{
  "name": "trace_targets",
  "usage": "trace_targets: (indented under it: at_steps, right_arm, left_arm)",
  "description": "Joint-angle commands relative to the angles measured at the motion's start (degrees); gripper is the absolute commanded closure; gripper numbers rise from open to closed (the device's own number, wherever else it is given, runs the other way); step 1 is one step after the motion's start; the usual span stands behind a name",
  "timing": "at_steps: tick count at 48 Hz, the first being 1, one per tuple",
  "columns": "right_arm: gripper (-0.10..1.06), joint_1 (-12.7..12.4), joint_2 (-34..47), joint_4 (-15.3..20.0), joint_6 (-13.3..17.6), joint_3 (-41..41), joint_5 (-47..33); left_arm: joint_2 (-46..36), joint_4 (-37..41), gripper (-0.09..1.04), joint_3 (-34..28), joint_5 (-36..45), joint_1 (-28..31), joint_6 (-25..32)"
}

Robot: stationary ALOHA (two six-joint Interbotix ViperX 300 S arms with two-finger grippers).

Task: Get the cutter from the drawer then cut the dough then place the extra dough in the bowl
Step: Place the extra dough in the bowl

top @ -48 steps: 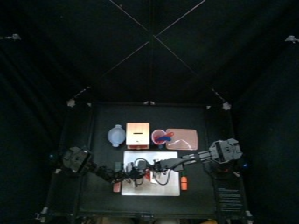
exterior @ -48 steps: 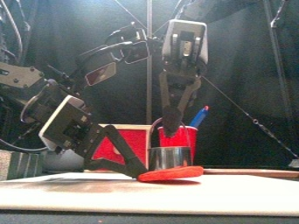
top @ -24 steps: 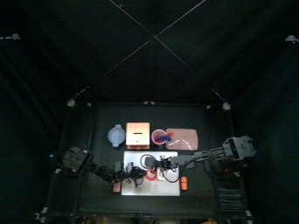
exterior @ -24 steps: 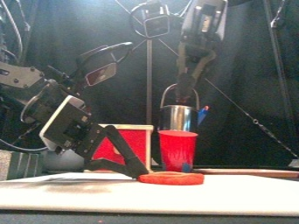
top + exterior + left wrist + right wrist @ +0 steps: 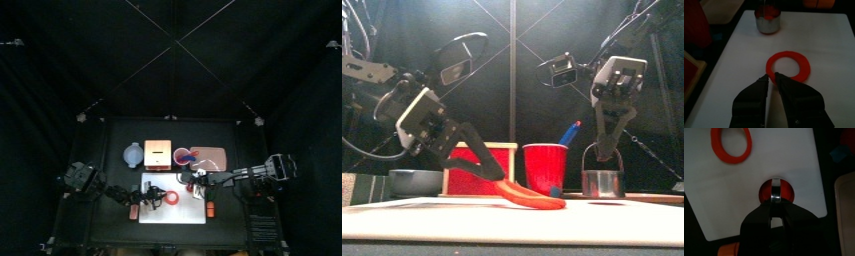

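Left gripper (image 5: 771,76): jaws all but pressed together, pinching the near edge of the red dough ring (image 5: 791,67). The ring's rim sits right at the fingertips and the rest of it lies out ahead of them. In the front view the pinched side is lifted off the white cutting board (image 5: 449,215). The ring hangs tilted, with its far side down on the board.

Right gripper (image 5: 776,202): jaws clamped on the wire handle of the round metal cutter (image 5: 605,182). The handle runs straight up between the tips and the cutter body is directly under them. The cutter stands upright on the board, clear of the ring. From the right wrist view, red fills the inside of the cutter's rim, though I can't tell how deep it goes.

Layout, top view, clock directions from board centre:
- ring: about centre, a bit toward 9
- cutter: roughly 2 o'clock, near the board's back edge
- small orange toy (image 5: 210,210): about 4 o'clock, at the board's right edge
- blue-grey bowl (image 5: 134,154): 11 o'clock, off the board
- wooden box (image 5: 160,152) with the red drawer front: 12 o'clock, just beside the bowl
- red cup (image 5: 185,156): 1 o'clock, a blue knife (image 5: 572,130) sticking out of it
- pink tray (image 5: 214,158): just past the cup, toward 2

From the ring, the cutter is at 2 o'clock, near but not touching. The left arm comes in from 9 and the right arm from 3, with the two grippers close together over the board.
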Motion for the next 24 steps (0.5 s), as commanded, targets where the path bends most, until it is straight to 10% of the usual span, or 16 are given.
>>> trace_targets:
  at_steps: [1, 11, 24]
  right_arm:
    - [0.37, 0.0, -2.2, -0.2, 0.1, -0.3, -1.7]
    - [0.15, 0.1, -2.2, -0.4, 0.2, -0.4, -1.8]
    - [0.14, 0.1, -2.2, -0.6, 0.3, -1.0, -2.1]
  left_arm:
    - [-2.6, 0.1, 0.31, -0.5, -0.4, 0.2, 1.8]
    - [-2.9, -0.3, 0.3, -0.6, -0.4, 0.2, 4.0]
    - [-5.1, -2.0, 0.2, -0.4, -0.4, 0.2, 4.0]
